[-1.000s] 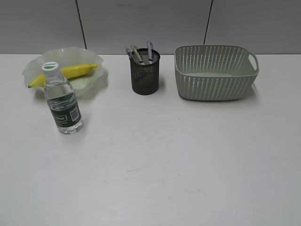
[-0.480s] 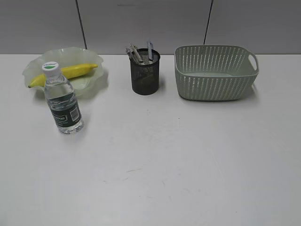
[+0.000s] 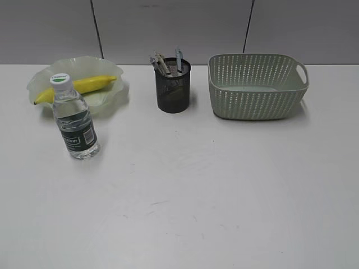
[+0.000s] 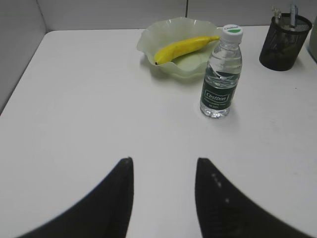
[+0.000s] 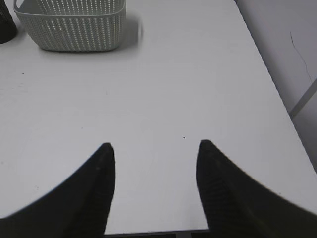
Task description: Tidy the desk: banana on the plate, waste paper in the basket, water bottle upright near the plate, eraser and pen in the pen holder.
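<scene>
The yellow banana (image 3: 78,86) lies in the pale green ruffled plate (image 3: 115,96) at the back left; the left wrist view shows banana (image 4: 183,47) and plate (image 4: 148,42) too. The water bottle (image 3: 74,119) stands upright just in front of the plate, white cap up, as also seen from the left wrist, water bottle (image 4: 221,79). The black mesh pen holder (image 3: 173,86) holds pens. The basket (image 3: 255,87) stands at the back right; the waste paper and eraser are hidden from view. My left gripper (image 4: 163,161) and right gripper (image 5: 154,145) are open and empty, over bare desk (image 3: 213,190).
In the right wrist view the basket (image 5: 74,25) is at the far left and the desk's right edge (image 5: 277,94) runs close by, with a wall beyond. A grey panelled wall (image 3: 179,28) backs the desk.
</scene>
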You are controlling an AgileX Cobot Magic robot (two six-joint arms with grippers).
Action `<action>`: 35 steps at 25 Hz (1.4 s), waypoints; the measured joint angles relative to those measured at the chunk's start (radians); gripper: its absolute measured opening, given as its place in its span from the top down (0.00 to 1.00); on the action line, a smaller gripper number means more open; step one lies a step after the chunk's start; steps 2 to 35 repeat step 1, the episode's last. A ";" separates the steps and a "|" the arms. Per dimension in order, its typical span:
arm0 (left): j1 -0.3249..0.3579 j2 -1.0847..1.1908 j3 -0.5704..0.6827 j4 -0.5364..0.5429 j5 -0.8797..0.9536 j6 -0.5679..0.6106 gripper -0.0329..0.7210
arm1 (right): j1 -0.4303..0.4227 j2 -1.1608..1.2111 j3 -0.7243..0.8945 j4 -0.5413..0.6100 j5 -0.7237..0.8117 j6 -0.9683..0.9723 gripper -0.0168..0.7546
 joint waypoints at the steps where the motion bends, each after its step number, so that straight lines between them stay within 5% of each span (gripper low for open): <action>1: 0.000 0.000 0.000 0.000 0.000 0.000 0.54 | 0.000 0.000 0.000 0.000 0.000 0.000 0.43; 35: 0.000 0.000 0.000 0.000 0.000 0.000 0.54 | 0.000 0.000 0.000 0.000 0.000 0.000 0.43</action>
